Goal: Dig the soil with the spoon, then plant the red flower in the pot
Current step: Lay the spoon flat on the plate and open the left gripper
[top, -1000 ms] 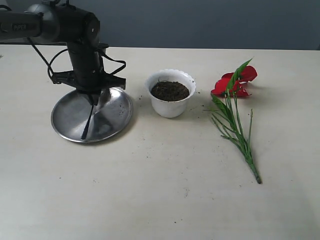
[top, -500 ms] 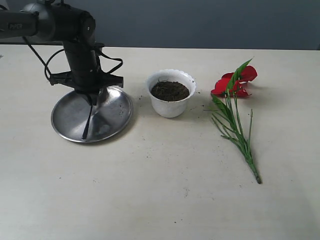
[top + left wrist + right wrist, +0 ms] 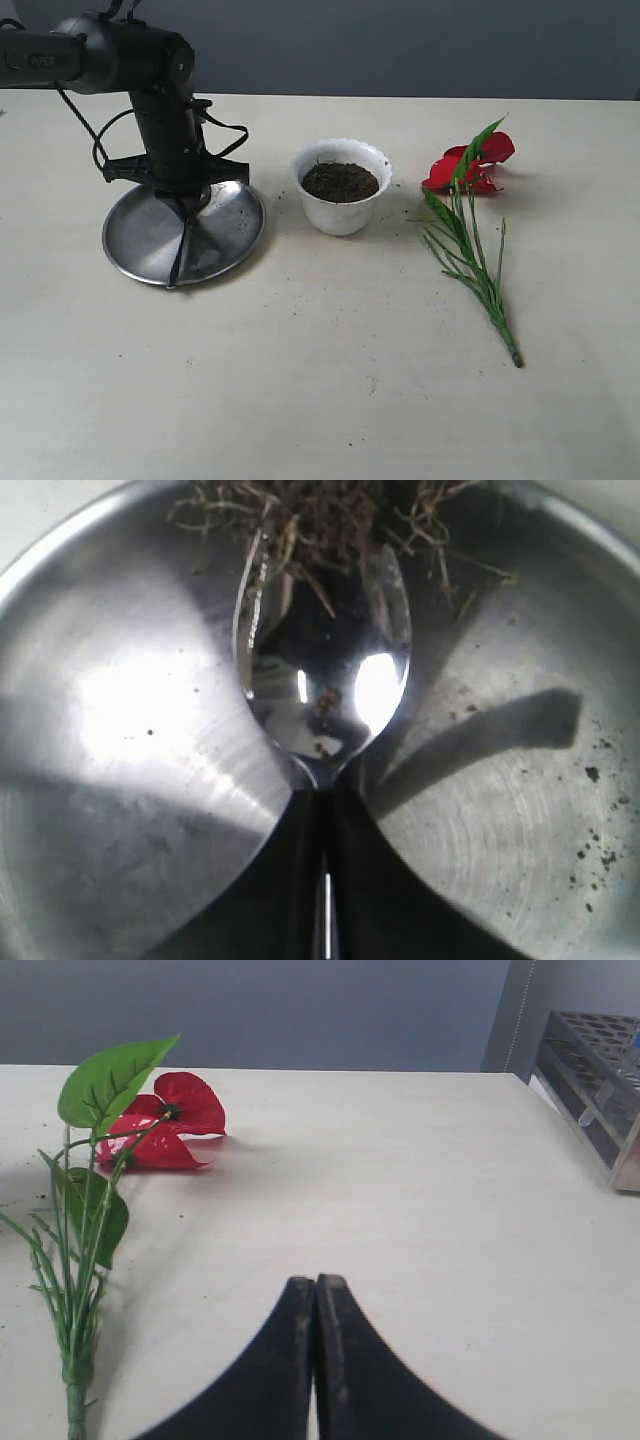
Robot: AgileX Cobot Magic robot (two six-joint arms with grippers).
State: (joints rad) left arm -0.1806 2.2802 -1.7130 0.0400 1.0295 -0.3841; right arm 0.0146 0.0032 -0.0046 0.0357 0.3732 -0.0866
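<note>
Your left gripper [image 3: 186, 198] is clamped on the slim silver metal spoon [image 3: 325, 680] (tip on the round steel plate [image 3: 130, 240]); the small white scalloped pot [image 3: 340, 218] sits to its right.

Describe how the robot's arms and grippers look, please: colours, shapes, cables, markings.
The left arm is black with rounded joint housings, small pale lettering on one link and thin black cables looping by the wrist. The right gripper has two smooth black fingers tapering in a curve.

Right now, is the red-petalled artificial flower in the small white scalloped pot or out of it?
Out. The red-petalled artificial flower lies flat on the table, apart from the white scalloped pot.
</note>
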